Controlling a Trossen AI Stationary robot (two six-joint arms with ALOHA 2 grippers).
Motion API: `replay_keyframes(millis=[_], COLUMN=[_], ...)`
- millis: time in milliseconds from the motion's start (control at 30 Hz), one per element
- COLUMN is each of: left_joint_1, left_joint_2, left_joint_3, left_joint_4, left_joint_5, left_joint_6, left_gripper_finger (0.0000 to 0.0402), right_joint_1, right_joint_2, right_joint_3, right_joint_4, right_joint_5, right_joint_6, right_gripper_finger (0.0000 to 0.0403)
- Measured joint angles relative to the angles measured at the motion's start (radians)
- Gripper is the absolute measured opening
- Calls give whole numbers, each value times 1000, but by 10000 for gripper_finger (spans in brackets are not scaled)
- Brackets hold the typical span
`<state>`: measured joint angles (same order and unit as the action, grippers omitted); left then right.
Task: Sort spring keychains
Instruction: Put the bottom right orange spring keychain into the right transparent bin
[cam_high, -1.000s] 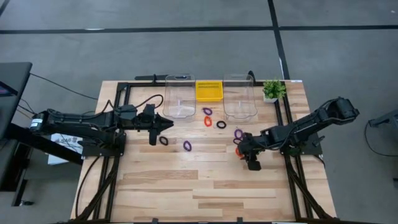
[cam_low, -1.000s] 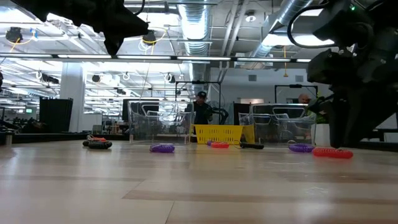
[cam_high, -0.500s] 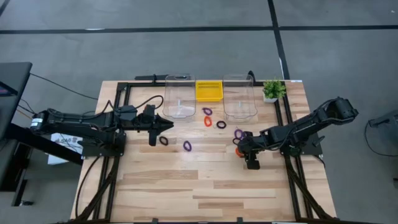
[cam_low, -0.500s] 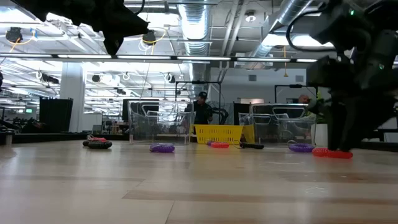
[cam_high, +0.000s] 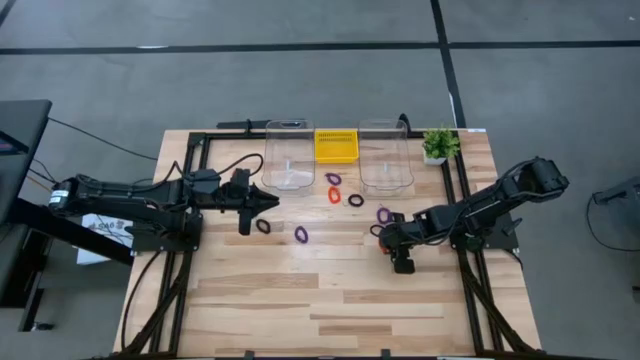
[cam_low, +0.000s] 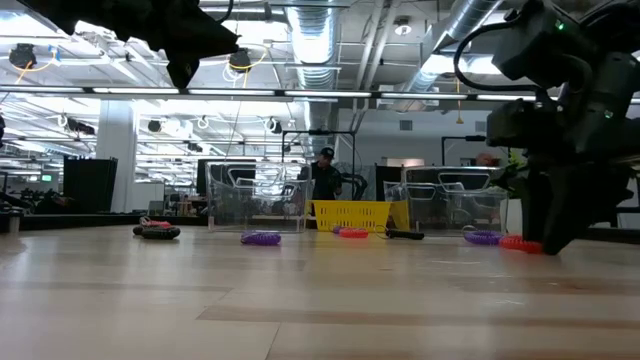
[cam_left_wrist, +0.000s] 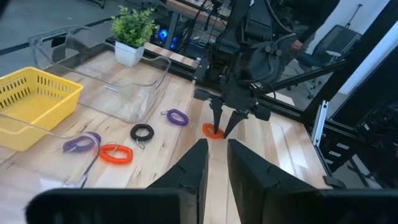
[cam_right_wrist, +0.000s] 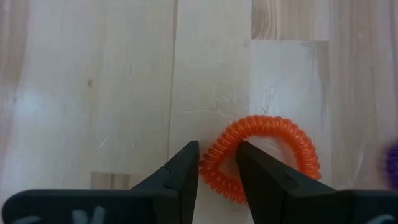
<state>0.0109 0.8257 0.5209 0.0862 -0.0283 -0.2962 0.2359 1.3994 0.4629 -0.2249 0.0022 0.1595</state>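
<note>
Reaching down onto the wooden surface (cam_high: 330, 290), the right claw (cam_right_wrist: 217, 167) stands with its fingers parted by a narrow gap, one to each side of the coil of an orange-red spring keychain (cam_right_wrist: 264, 158), straddling the near side of the ring; the right wrist view does not settle whether the fingers actually press the coil. In the high view that claw (cam_high: 383, 240) sits right of the surface's middle, just below a purple keychain (cam_high: 383, 214). The left claw (cam_high: 268, 204) hangs above the surface on the left, near the left clear bin (cam_high: 288, 157); its fingers (cam_left_wrist: 194, 168) show a slim gap between them and nothing in it. A black keychain (cam_high: 263, 226) lies just below it and another purple one (cam_high: 301, 234) a little farther right. Between the two bins, in front of the yellow basket (cam_high: 337, 145), lie a purple ring (cam_high: 334, 179), an orange-red ring (cam_high: 334, 193) and a black ring (cam_high: 356, 200). The right clear bin (cam_high: 386, 157) stands beside a small potted plant (cam_high: 437, 144). In the low view a person (cam_low: 323, 175) stands in the room beyond the basket.
</note>
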Motion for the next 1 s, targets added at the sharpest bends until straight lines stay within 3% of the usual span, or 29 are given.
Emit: replay_keyframes(millis=[100,333,500,733,1000], left_joint_1=[0,0,0,0,0], left_joint_2=[0,0,0,0,0], left_joint_3=[0,0,0,0,0], left_joint_4=[0,0,0,-1,-1], left_joint_5=[0,-1,-1,11,18], left_joint_6=[0,1,2,3,1], left_gripper_finger=[58,58,58,58,58], right_joint_1=[0,5,5,6,1], right_joint_2=[4,-6,-39,-136,-261], right_joint_3=[0,-1,-7,-10,-10], right_joint_4=[-1,-6,-9,-44,-82], right_joint_5=[1,7,-1,-18,-38], right_joint_6=[42,105,105,105,137], right_gripper_finger=[92,13,32,6,14])
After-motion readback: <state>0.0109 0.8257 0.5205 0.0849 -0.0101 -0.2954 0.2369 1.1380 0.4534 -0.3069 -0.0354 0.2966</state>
